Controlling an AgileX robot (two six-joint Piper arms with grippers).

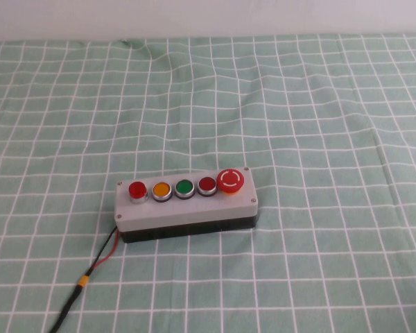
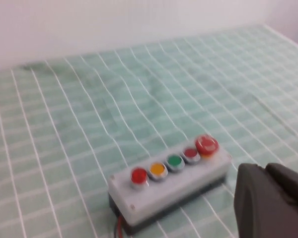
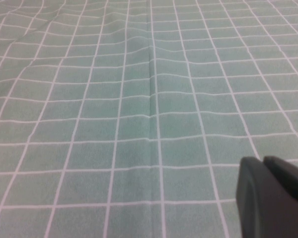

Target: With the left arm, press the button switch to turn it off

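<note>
The grey five-button box [image 1: 187, 212] lies on the green checked cloth near the middle of the high view. The button switch [image 1: 137, 189], bright red with a silver ring, is at the box's left end. It also shows in the left wrist view [image 2: 139, 176]. Neither arm shows in the high view. My left gripper [image 2: 261, 169] shows only in the left wrist view. It is black, with its fingers together and empty, and it hangs short of the box, off toward the front left. My right gripper [image 3: 262, 161] is shut and empty over bare cloth.
On the box, to the right of the switch, are a yellow button [image 1: 161, 189], a green button [image 1: 184, 187], a darker red button [image 1: 206, 184] and a large red mushroom button [image 1: 230, 180]. A red and black cable [image 1: 90, 274] runs from the box's left end toward the front edge.
</note>
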